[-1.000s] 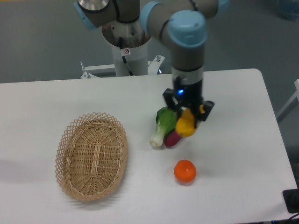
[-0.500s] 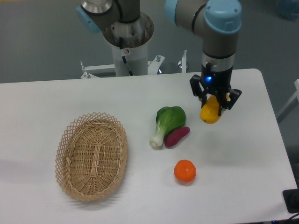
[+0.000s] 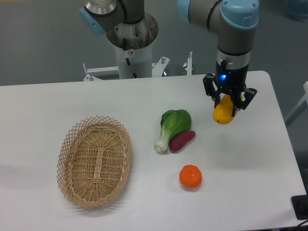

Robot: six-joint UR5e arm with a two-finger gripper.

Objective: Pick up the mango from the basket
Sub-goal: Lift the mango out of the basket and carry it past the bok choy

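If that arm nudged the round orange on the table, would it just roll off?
Probably yes: the orange looks nearly round and sits alone on the smooth white table, with nothing touching it to stop it. Its skin looks firm, so it likely keeps its shape. The purple vegetable lies apart, too far to block it.

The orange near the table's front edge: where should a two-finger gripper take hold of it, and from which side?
Probably from straight above, fingers closing across the widest part of the orange. It is round and sits alone on the table, apart from the purple vegetable, so any finger direction looks clear.
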